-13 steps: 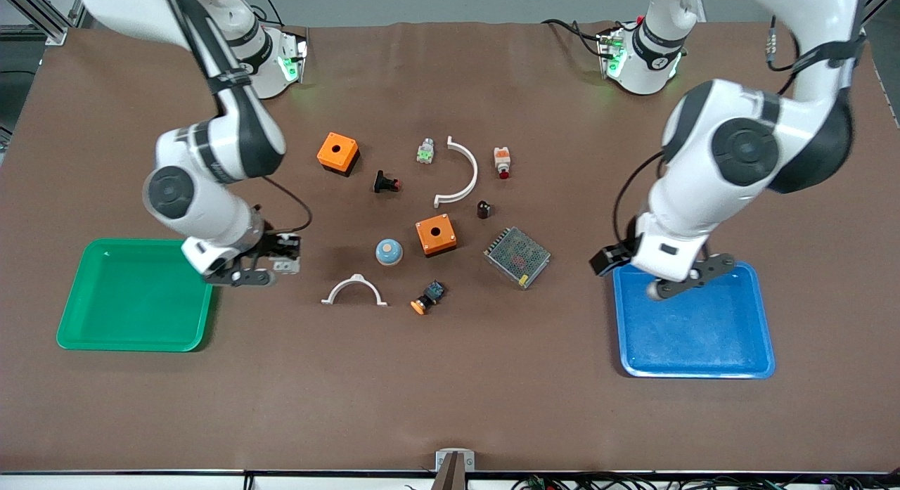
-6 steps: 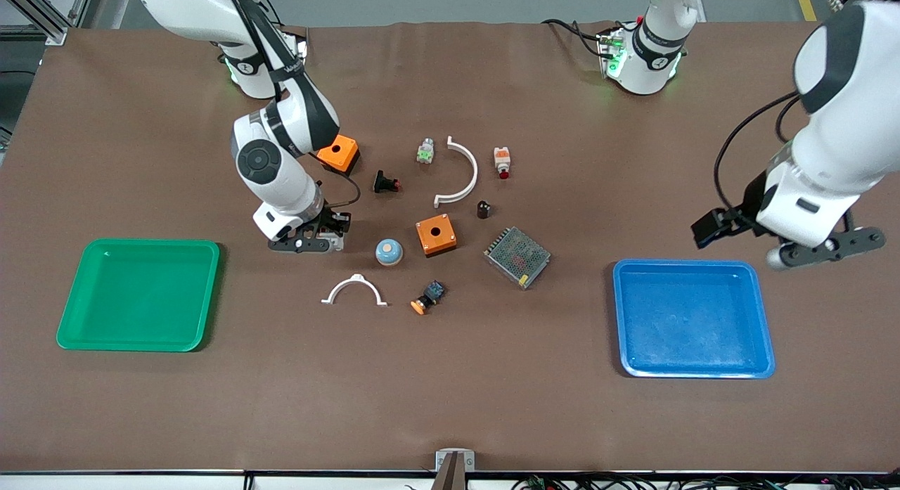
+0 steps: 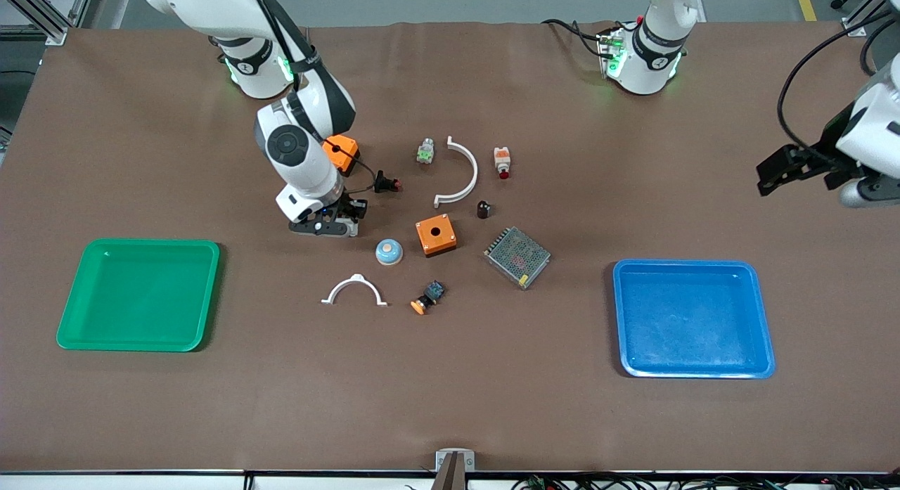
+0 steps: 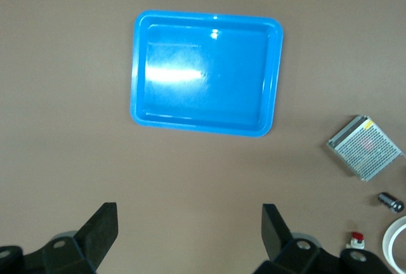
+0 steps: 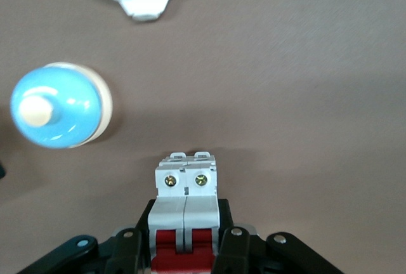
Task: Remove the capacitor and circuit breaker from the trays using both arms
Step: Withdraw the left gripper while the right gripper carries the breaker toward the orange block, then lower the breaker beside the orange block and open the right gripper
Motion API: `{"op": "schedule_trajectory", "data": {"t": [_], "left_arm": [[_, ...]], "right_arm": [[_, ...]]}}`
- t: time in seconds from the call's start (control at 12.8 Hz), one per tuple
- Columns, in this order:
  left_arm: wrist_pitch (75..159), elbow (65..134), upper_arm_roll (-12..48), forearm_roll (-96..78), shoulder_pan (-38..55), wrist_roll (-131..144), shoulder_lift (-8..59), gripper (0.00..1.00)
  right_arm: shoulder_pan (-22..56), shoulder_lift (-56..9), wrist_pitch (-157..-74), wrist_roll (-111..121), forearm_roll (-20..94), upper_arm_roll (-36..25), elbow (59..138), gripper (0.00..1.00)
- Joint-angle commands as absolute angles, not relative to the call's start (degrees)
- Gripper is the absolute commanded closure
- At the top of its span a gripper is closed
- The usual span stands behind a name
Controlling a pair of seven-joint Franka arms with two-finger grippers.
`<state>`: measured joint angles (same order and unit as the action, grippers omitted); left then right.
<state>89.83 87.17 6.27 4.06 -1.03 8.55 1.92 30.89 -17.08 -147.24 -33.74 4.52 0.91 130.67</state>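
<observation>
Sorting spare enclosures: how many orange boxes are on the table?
2. One square orange box with a round hole sits mid-table beside the domed blue button. The other orange box lies farther from the front camera, partly hidden by the right arm.

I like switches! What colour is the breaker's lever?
Red, clearest in the right wrist view: breaker.

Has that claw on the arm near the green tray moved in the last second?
Yes. The right gripper, holding the breaker, has travelled from the green tray's edge toward the blue dome mid-table.
</observation>
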Motion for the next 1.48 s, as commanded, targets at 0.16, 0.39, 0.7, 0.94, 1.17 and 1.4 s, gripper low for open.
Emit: {"op": "schedule_trajectory", "data": {"t": [0.16,0.39,0.7,0.94,1.17,1.4], "left_arm": [[89.12,89.03,6.24,2.82,-1.06,7.21,0.53,0.0],[89.47,88.6,6.24,1.76,-0.97,7.21,0.96,0.0],[89.74,88.51,6.59,2.11,-0.27,7.38,1.76,0.0],[90.26,88.33,6.77,2.37,-0.17,7.47,2.9,0.0],[90.26,88.24,6.77,2.11,-0.26,7.91,3.08,0.0],[90.18,88.24,6.68,1.67,-0.61,7.3,2.73,0.0]], "right_arm": [[32.87,-15.03,-150.02,-35.33,4.66,0.09,133.94,0.99],[32.78,-15.12,-151.08,-35.16,4.22,0.09,134.3,0.94],[31.64,-15.12,-150.56,-34.72,4.13,-0.35,133.77,0.0],[29.02,-14.77,-144.88,-29.99,4.13,-0.35,129.66,0.0],[23.49,-12.4,-123.92,-21.65,4.04,-0.35,119.22,0.0],[17.25,-11.43,-102.2,-16.27,1.16,-0.26,105.43,0.0]]}}
